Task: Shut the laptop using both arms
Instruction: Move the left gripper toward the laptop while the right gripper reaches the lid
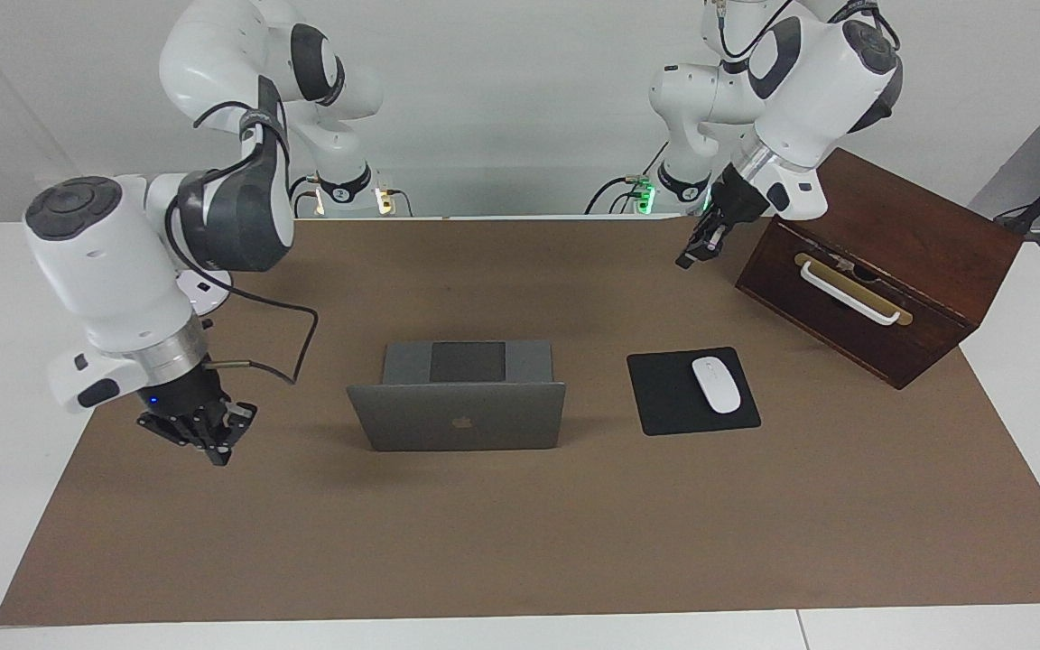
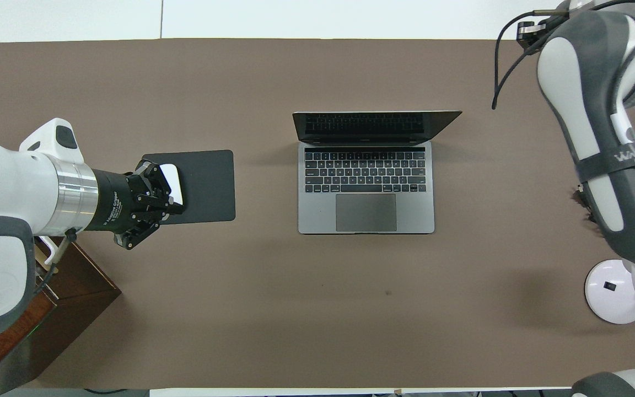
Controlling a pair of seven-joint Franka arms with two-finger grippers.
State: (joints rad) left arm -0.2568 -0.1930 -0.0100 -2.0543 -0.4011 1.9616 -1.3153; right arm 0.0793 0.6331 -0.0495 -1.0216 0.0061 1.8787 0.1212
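facing view | laptop (image 1: 457, 417) open between both closed, empty pincers: left pincer (image 1: 690, 257), right pincer (image 1: 213, 442) | stiff, hinged, scratch-prone lid | push top edge

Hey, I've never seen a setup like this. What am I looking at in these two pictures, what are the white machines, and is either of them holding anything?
Those are two white robot arms, each ending in a small black two-finger gripper. One picture is taken from across the table, facing the robots. The other looks steeply down from above their end.

A brown mat covers the table. On it stands an open laptop, which the arms are meant to close. Beside it a white mouse rests on a black mouse pad. A wooden box sits at the left arm's end and a white lamp base at the right arm's end.

The left gripper hangs above the mouse, and the right gripper is high over the table, well away from the laptop. Both are shut and hold nothing.
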